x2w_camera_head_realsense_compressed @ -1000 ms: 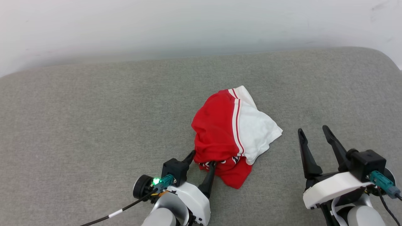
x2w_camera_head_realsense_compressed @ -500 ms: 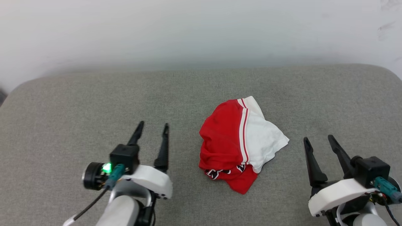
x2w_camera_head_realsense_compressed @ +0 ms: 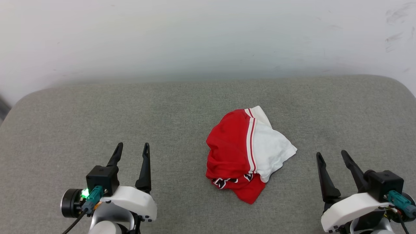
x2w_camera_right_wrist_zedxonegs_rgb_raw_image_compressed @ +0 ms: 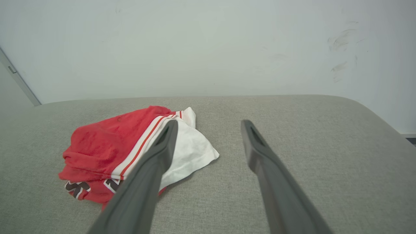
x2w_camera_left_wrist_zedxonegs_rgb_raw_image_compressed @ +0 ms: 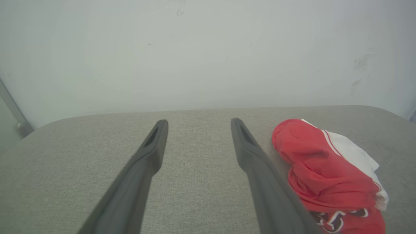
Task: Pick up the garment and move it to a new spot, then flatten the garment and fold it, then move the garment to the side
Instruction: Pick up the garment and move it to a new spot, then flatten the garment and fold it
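Head view: garment [x2w_camera_head_realsense_compressed: 229, 149] well inside cushion [x2w_camera_head_realsense_compressed: 130, 113].

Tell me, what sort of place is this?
Probably a plain indoor test space for laundry folding: a grey fabric-covered cushioned surface, a bare, scuffed white wall behind it, and one crumpled red-and-white garment.

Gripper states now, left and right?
left gripper: open, holding nothing.
right gripper: open, holding nothing.
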You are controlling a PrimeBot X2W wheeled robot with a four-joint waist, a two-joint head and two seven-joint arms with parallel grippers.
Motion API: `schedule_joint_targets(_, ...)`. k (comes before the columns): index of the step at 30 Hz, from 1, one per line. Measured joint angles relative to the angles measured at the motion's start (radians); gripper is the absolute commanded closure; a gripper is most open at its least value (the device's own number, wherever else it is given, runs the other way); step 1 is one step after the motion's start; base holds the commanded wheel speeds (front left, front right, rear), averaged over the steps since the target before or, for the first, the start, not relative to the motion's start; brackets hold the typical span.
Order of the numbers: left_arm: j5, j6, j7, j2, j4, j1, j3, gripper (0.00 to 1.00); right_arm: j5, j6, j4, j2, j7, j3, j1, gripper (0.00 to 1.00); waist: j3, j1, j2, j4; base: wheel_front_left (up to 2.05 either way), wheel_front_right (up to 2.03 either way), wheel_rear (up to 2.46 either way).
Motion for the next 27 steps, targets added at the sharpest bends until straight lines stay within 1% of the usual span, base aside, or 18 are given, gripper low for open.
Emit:
schedule_joint_targets(6,-0.003,0.006,0.002,-0.004,-0.013,0.003,-0.005,0.0,0.009,0.0,-0.003,0.0,0.017,-0.008,0.005,0.0,0.0,0.0,0.0,0.002,0.0,0.0,0.0)
schedule_joint_targets(9,-0.004,0.009,-0.002,-0.006,-0.018,0.003,-0.009,0.0,0.025,0.0,0.004,0.0,0.04,-0.037,0.004,0.0,0.006,0.0001,0.0,0.007,0.0,0.0,0.0)
schedule_joint_targets(12,0.002,0.011,-0.011,-0.013,-0.023,-0.001,-0.016,0.0,0.048,0.0,0.042,-0.014,0.086,-0.082,-0.005,0.0,0.014,0.0,0.0,0.019,0.0,0.0,0.0)
schedule_joint_targets(16,0.01,0.014,-0.032,-0.025,-0.033,-0.026,-0.025,0.0,0.09,0.0,0.132,-0.058,0.2,-0.144,-0.057,0.0,0.037,0.0,0.0,0.044,0.0,0.0,0.0)
schedule_joint_targets(19,0.016,0.014,-0.043,-0.031,-0.035,-0.046,-0.036,0.0,0.144,0.0,0.217,-0.111,0.309,-0.144,-0.117,0.0,0.063,0.0001,0.0,0.067,0.0,0.0,0.0)
schedule_joint_targets(22,0.023,0.009,-0.055,-0.044,-0.037,-0.074,-0.047,0.0,0.2,0.0,0.284,-0.171,0.412,-0.117,-0.19,0.0,0.094,0.0,0.0,0.091,0.0,0.0,0.0)
schedule_joint_targets(27,0.029,0.003,-0.072,-0.065,-0.032,-0.106,-0.068,0.0,0.277,0.0,0.352,-0.244,0.561,-0.009,-0.316,0.0,0.15,0.0001,0.0,0.133,0.0,0.0,0.0)
